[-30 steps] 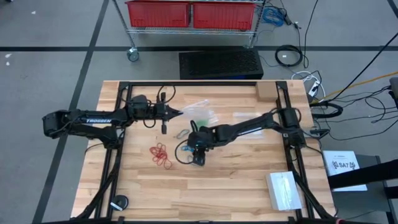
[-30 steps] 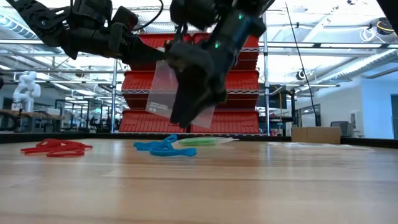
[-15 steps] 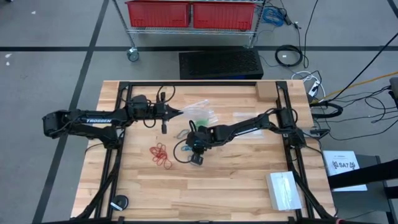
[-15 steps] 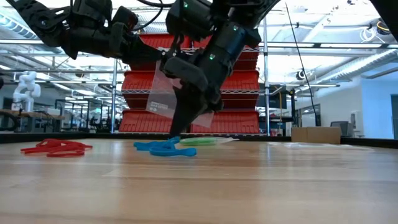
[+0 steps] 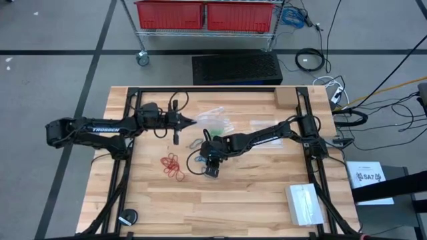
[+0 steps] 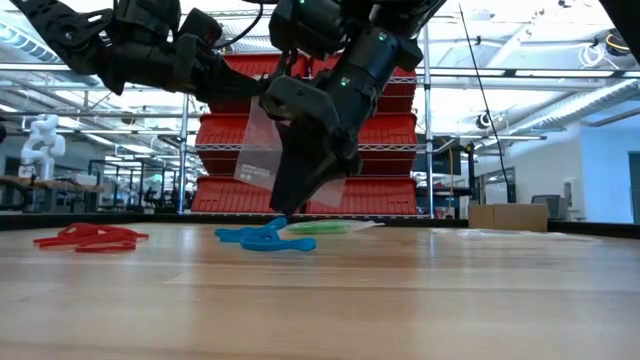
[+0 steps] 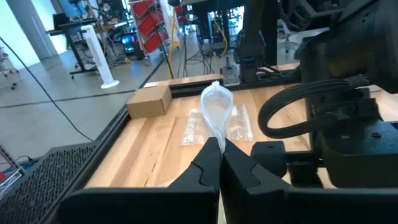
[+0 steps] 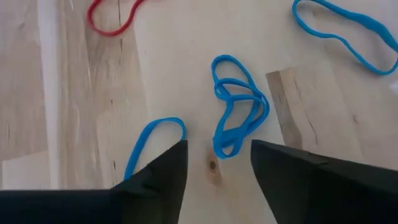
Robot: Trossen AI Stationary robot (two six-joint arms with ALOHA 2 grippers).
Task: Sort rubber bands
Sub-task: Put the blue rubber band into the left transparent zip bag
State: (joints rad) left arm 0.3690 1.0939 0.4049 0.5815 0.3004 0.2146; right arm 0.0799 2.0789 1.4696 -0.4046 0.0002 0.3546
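Note:
Blue rubber bands [image 8: 237, 107] lie loose on the wood, seen at table height as a small heap [image 6: 262, 237]. My right gripper [image 8: 217, 163] hovers open just above them, fingers pointing steeply down [image 6: 300, 195], touching nothing. Red rubber bands [image 5: 173, 167] lie toward the table's left [image 6: 88, 237]. Green rubber bands [image 6: 320, 227] lie farther back beside clear bags [image 5: 217, 122]. My left gripper [image 7: 219, 152] is raised at the far left of centre [image 5: 190, 122], shut on a clear plastic bag [image 6: 262, 150]. My left gripper pinches the clear bag's edge [image 7: 217, 138] between its two shut fingers. The fingers come level from the table's left. The bag is lifted clear and hangs below the fingers [image 6: 258, 160], its open mouth [image 7: 216, 106] bulging beyond the fingertips.
More clear bags [image 5: 263, 125] lie flat at the far right of centre. A cardboard box [image 5: 285, 99] sits at the far edge, and a stack of bags [image 5: 303, 203] at the near right. A black cable loop [image 5: 193, 163] trails by the right gripper. Black frame rails [image 5: 119, 180] run along both sides.
My right gripper dipped a little toward the blue bands and drew its fingers slightly together. The blue bands lie where they were.

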